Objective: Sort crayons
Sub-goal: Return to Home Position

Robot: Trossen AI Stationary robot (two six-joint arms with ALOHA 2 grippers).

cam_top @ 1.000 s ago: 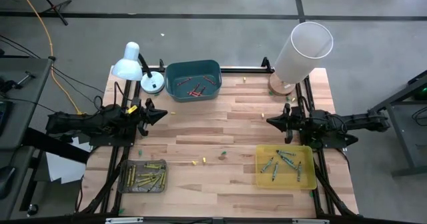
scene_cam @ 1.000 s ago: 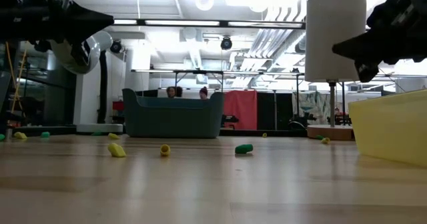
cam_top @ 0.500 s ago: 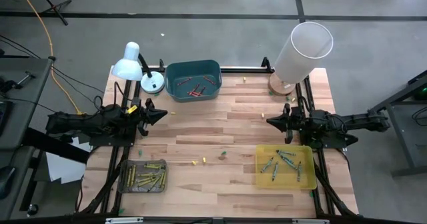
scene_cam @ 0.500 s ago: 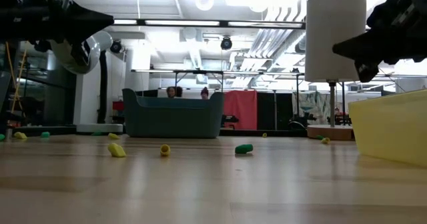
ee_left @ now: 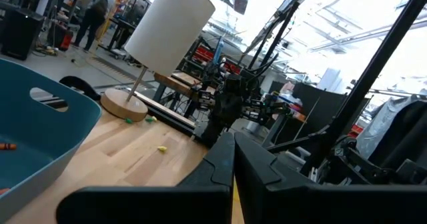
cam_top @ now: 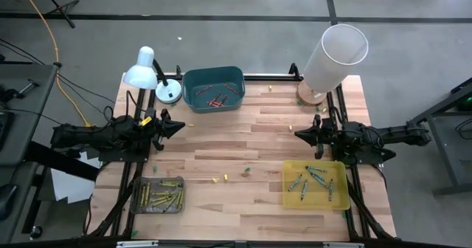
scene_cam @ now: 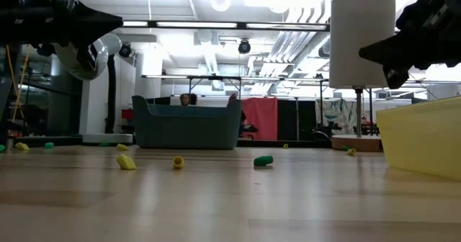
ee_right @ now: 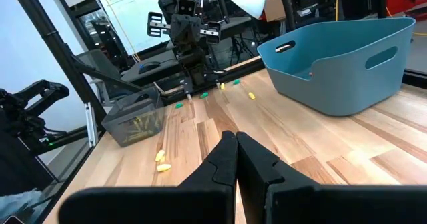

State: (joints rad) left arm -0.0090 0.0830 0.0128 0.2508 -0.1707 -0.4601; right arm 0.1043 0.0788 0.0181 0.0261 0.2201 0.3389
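Red and orange crayons lie in the teal bin at the far side. Yellow crayons lie in the grey tray at the near left. Green crayons lie in the yellow tray at the near right. My left gripper hangs shut and empty over the table's left side. My right gripper hangs shut and empty over the right side. Both point toward the table's middle.
Small yellow and green bits lie loose on the wood between the trays; they also show in the low view. A white desk lamp stands at the far left and a white cylinder lamp at the far right.
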